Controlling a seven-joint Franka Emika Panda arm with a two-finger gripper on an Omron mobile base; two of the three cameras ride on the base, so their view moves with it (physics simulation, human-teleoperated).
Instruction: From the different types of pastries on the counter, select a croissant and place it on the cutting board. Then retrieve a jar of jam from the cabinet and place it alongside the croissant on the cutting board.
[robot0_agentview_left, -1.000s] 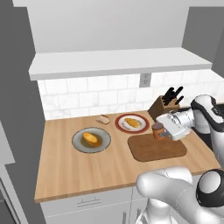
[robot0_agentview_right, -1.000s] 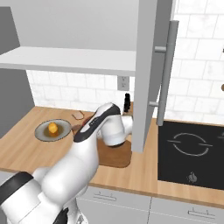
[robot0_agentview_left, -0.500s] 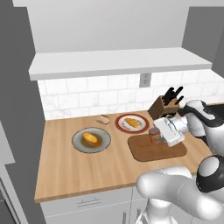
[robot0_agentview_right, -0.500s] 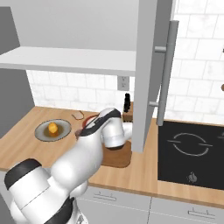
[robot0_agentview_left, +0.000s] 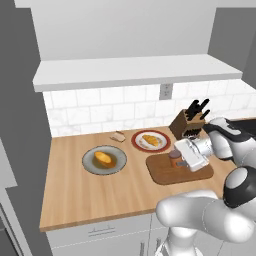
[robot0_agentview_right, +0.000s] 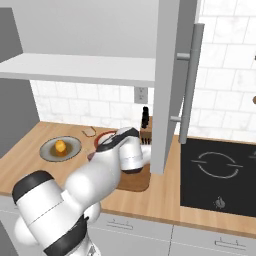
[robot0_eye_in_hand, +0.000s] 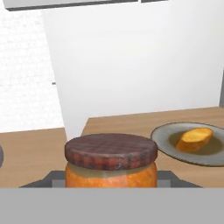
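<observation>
My gripper (robot0_agentview_left: 181, 160) is shut on the jar of jam (robot0_agentview_left: 174, 156), an orange-brown jar with a dark lid. It holds the jar low over the left rear part of the dark cutting board (robot0_agentview_left: 172, 176). Whether the jar touches the board I cannot tell. In the hand view the jar (robot0_eye_in_hand: 111, 154) sits close up between the fingers of the gripper (robot0_eye_in_hand: 111, 183). The croissant (robot0_agentview_left: 149, 140) lies on a red-rimmed plate (robot0_agentview_left: 138, 145) just behind the board. The cabinet (robot0_agentview_left: 135, 71) hangs above the counter (robot0_agentview_left: 85, 195).
A grey plate (robot0_agentview_left: 90, 163) with an orange bun (robot0_agentview_left: 104, 158) lies left of the board, seen also in the hand view (robot0_eye_in_hand: 194, 139). A small tan pastry (robot0_agentview_left: 118, 136) lies near the wall. A knife block (robot0_agentview_left: 187, 125) stands behind the board. An open cabinet door (robot0_agentview_right: 170, 85) hangs beside a stove (robot0_agentview_right: 220, 175).
My gripper has carried the jar a little to the left and lower, toward the left part of the cutting board. The pastries and plates have not moved.
</observation>
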